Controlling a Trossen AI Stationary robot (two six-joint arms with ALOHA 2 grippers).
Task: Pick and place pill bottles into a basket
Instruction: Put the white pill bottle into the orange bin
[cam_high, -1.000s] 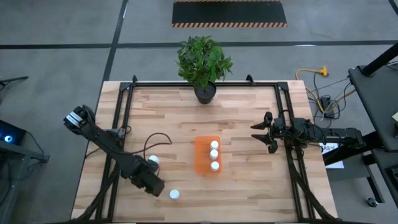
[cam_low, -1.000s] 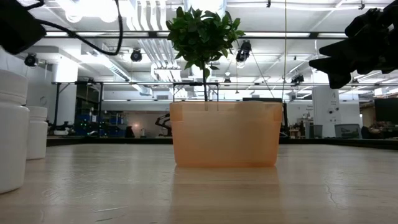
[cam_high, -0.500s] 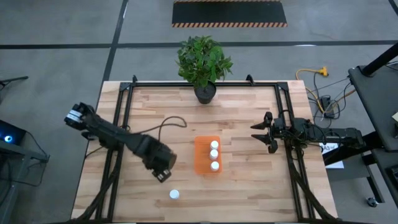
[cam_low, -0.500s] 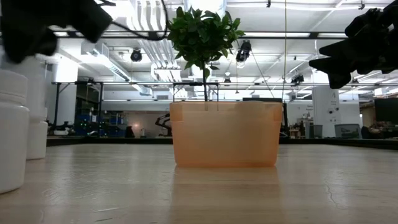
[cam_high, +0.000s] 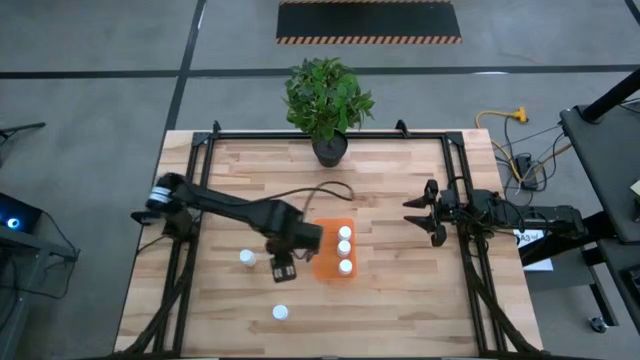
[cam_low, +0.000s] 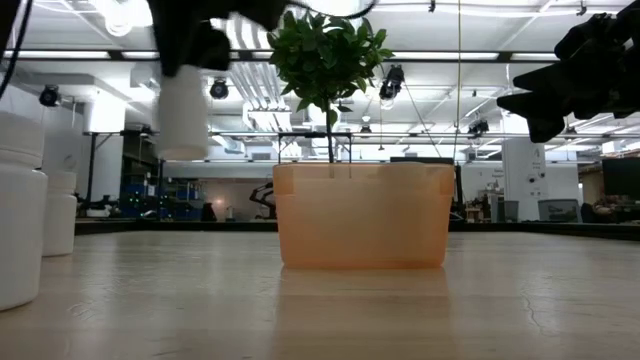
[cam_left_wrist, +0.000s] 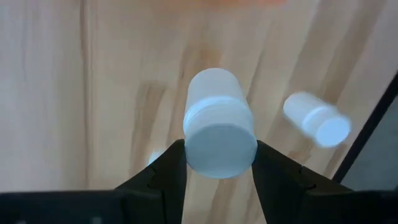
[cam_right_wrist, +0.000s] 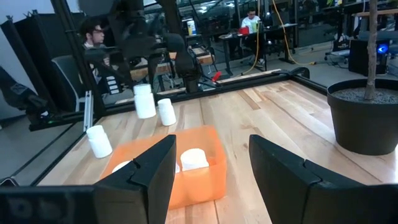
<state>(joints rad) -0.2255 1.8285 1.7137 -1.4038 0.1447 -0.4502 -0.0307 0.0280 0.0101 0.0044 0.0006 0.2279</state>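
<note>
My left gripper hangs over the wood just left of the orange basket, shut on a white pill bottle. In the low view that bottle floats well above the table, left of the basket. Three bottles stand upright in a row inside the basket. Two more stand on their bases on the table, one left of my left gripper and one nearer the front edge. My right gripper waits open at the right, with nothing between its fingers. My left gripper pinches the bottle between its two fingers at the cap's rim, one finger on each side. The fingers come from above, pointing down. The bottle hangs upright below them, lifted clear of the table.
A potted plant stands at the middle of the far edge. Black frame rails run along the left, right and far sides. Bare wood lies between the basket and my right gripper. People sit beyond the table in the right wrist view.
My left gripper has carried the bottle up and toward the table's right and far side, from near the front-left loose bottles to beside the basket, rolling about its downward axis. It has stayed shut on the bottle. The two loose bottles have kept their places.
</note>
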